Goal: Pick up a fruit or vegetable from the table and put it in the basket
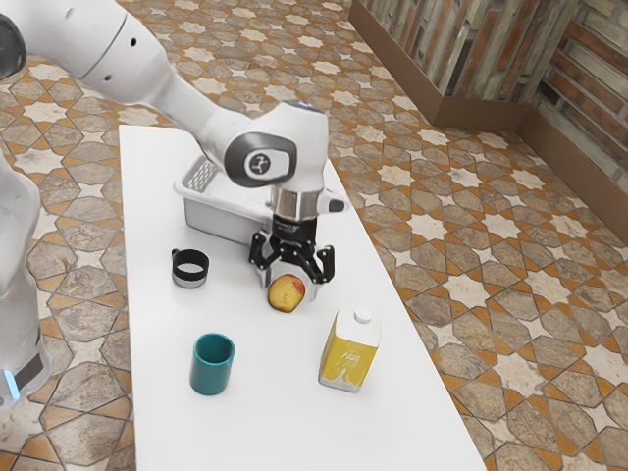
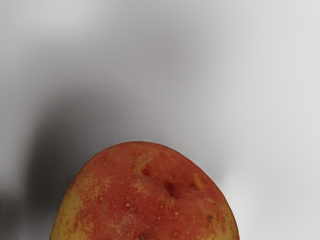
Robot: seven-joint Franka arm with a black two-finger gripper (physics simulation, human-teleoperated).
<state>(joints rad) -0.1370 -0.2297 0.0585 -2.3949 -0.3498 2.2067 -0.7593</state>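
While the fruit (image 1: 286, 293) sits low on or just above the table (image 1: 165, 339), the gripper (image 1: 288, 291) has its fingers apart either side, no clamp visible. From the fruit, exterior view clock: basket (image 1: 216, 220) at 11, carton (image 1: 346, 355) at 4, teal cup (image 1: 211, 369) between 7 and 8. Risks: off-centre squeeze could roll the rounded fruit out; low carry could clip the basket wall.

The fruit or vegetable (image 2: 145, 200) has finely pitted skin; the basket (image 1: 218, 220) looks plastic.
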